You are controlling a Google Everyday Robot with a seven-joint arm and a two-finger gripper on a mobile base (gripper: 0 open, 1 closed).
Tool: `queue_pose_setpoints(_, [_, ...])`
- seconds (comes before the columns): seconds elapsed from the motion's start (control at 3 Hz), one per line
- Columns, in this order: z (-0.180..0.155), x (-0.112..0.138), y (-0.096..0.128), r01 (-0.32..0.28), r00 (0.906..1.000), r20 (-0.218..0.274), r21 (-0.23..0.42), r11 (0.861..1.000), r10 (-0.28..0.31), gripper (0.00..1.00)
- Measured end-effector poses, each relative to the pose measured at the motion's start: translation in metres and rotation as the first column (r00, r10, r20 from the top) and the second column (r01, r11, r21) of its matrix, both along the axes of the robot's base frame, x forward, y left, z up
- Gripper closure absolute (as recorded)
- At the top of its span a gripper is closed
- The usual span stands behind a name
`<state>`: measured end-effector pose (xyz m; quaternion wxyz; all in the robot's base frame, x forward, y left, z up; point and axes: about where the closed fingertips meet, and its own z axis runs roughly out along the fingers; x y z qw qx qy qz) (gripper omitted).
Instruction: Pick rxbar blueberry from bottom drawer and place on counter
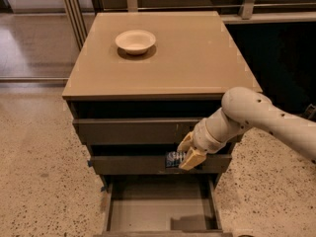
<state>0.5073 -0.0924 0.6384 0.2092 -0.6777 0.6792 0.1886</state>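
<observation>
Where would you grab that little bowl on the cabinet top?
By its rim, from straight above: the bowl sits upright, open side up, its thin lip free all round. The gripper is busy, though, holding the blue snack bar before the middle drawer.
</observation>
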Motion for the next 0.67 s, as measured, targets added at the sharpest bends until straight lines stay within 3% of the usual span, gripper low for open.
queue_pose_setpoints(0.33, [0.077,0.006,0.012,0.036,0.9993,0.004,0.053,0.998,-0.036,1.00])
queue_pose_setpoints(0.67, [0.213,0.018,0.025,0.061,0.9964,0.053,0.106,0.992,-0.067,1.00])
